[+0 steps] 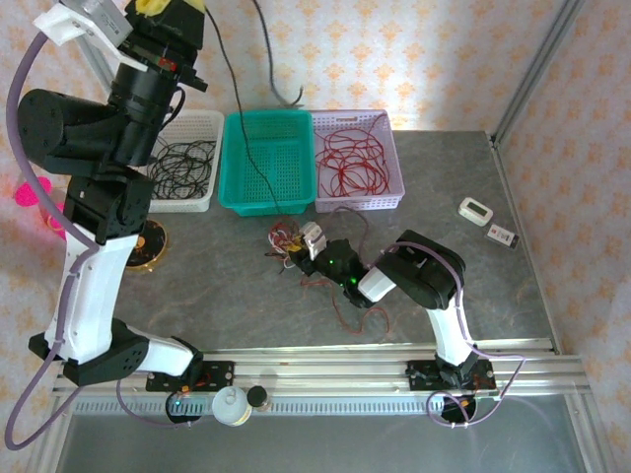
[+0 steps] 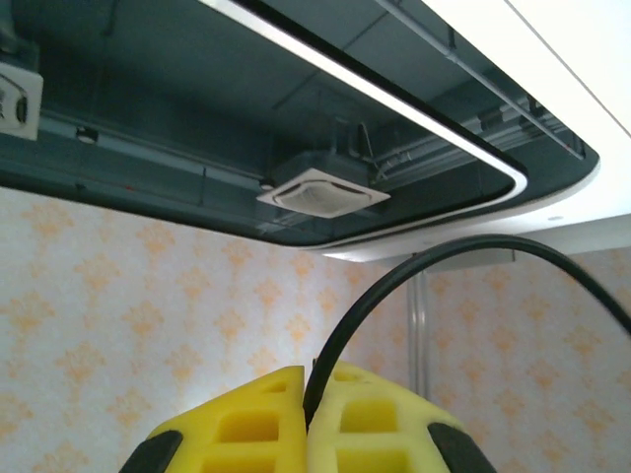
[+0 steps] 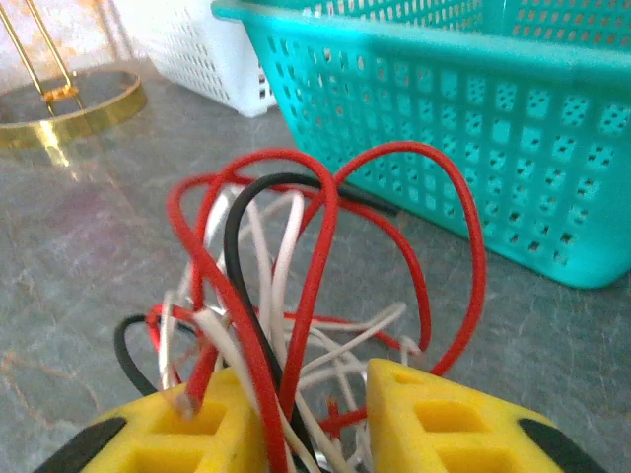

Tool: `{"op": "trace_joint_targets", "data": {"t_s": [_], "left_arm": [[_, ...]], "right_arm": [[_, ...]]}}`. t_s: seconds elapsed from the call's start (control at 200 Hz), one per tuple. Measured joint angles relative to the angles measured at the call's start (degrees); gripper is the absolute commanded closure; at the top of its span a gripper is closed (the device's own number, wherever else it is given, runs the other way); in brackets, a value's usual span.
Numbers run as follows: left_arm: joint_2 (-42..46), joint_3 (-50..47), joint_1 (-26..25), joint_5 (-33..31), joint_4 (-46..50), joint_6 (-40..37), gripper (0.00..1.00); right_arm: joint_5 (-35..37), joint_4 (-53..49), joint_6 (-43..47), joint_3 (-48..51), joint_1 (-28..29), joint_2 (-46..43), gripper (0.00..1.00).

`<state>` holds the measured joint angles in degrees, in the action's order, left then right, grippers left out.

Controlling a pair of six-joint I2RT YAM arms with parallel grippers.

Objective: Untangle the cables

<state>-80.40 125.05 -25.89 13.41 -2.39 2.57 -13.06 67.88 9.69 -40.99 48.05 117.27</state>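
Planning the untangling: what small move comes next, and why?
Probably open the right pincer further and draw it back from the tangle's red and white strands: its jaws stand apart around them, while the left pincer, shut on the black cable, holds it raised.

We hold our black-and-white left arm [image 1: 94, 286] reared high, the yellow-padded left gripper [image 2: 308, 384] pinched tight on a thin black cable [image 2: 414, 266]. Our right arm [image 1: 429, 271] folds low, reaching leftward, the yellow-padded right gripper [image 3: 325, 414] standing parted.
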Motion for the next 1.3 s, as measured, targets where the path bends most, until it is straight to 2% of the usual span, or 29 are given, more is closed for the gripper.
{"op": "trace_joint_targets", "data": {"t_s": [0.185,0.531,0.831,0.911,1.126,1.301], "left_arm": [[-1.9,0.0,0.0,-2.7,-0.3,-2.6,1.00],[-1.9,-3.4,0.0,-5.6,-0.5,-5.2,1.00],[-1.7,-3.4,0.0,-10.4,-1.4,-10.0,1.00],[-1.7,-3.4,0.0,-12.1,-1.9,-11.8,1.00],[-4.8,-1.7,0.2,-18.1,-5.1,-17.0,1.00],[-11.3,2.7,2.8,-20.9,-6.1,-19.6,1.00]], "right_arm": [[-0.7,-2.7,-0.9,2.2,-0.6,-3.6,0.55],[-8.0,-11.1,-1.9,3.4,-1.4,-20.7,0.50],[-7.3,-21.9,-1.0,3.1,-2.9,-29.6,0.44],[-4.1,-25.3,-1.2,2.9,-3.5,-30.9,0.46],[11.4,-38.8,-4.9,-0.3,-5.2,-33.0,0.49],[16.2,-44.5,-5.2,0.0,-6.1,-39.6,0.48]]}}
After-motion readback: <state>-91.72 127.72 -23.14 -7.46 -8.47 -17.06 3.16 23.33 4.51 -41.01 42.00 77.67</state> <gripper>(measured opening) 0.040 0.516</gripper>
